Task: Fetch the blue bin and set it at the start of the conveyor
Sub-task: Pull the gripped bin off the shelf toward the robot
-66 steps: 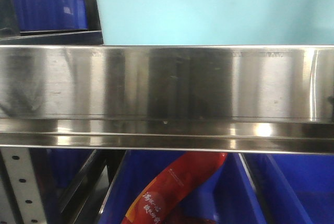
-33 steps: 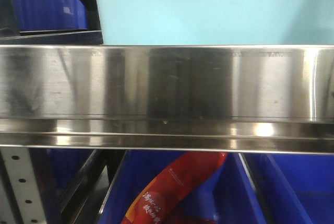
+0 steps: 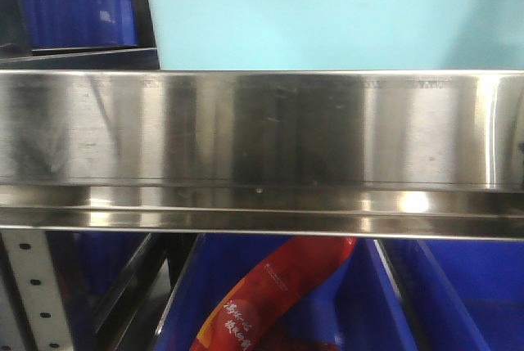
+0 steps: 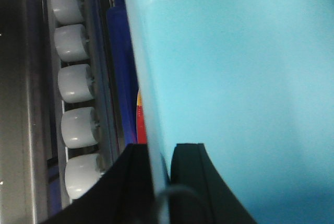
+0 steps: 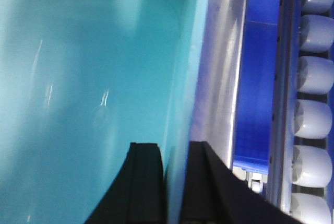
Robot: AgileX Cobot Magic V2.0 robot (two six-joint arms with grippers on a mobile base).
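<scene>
The blue bin (image 3: 336, 20), a light turquoise tub, sits on the shelf just above the shiny steel rail in the front view. In the left wrist view my left gripper (image 4: 160, 153) is shut on the bin's left wall (image 4: 151, 78), one black finger inside, one outside. In the right wrist view my right gripper (image 5: 175, 151) is shut on the bin's right wall (image 5: 190, 67) the same way. The bin's inside (image 5: 88, 78) looks empty. The conveyor start is out of view.
A wide stainless-steel shelf rail (image 3: 262, 150) crosses the front view. Dark blue ribbed bins stand at upper left (image 3: 74, 3) and below (image 3: 458, 294), one with a red packet (image 3: 270, 294). White roller tracks (image 4: 75, 83) (image 5: 313, 78) run along both sides of the bin.
The turquoise bin has shifted very slightly up and left in the front view. My black left gripper at its left edge has also moved.
</scene>
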